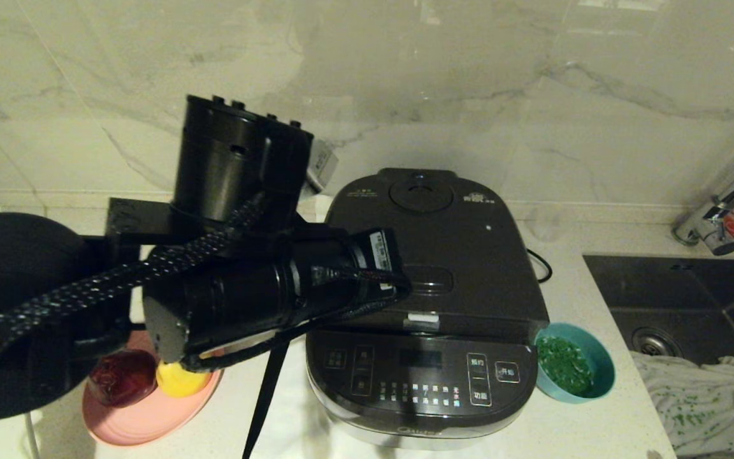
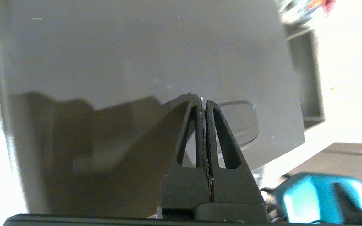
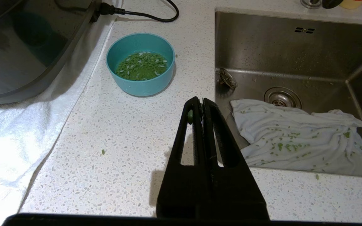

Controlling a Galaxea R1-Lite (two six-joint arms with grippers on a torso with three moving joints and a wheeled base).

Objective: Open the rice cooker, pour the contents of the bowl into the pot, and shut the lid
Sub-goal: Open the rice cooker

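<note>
Closest to your head camera is the left arm, reaching across the front-left of the rice cooker point(image 1: 431, 280). Your left gripper point(image 2: 204, 102) has its fingers pressed flat together with nothing between them, tips resting on or just above the lid point(image 2: 137, 56) right beside the rectangular release button point(image 2: 240, 121). From the head view, that button point(image 1: 429, 279) sits toward the front edge of the lid, and the lid looks shut, so the pot is hidden underneath.

You appear to be at the opening step. Use the closed fingertips as a single blunt poker: bring them squarely over the middle of the button instead of its rim, then push straight down so the tips don't skid off the smooth plastic. Keep the wrist and cable out of the lid's arc, since your forearm currently hangs over the front half and a sprung lid could strike it.

Your right gripper point(image 3: 202, 105) hangs over the speckled counter point(image 3: 121, 141) near the sink point(image 3: 294, 56), fingers closed with only a tiny green fleck stuck on one. The bowl point(image 3: 140, 62), full of chopped green, stands on the counter just right of the cooker, near a white cloth point(image 3: 36, 125). Leave that arm parked until the lid is up.
</note>
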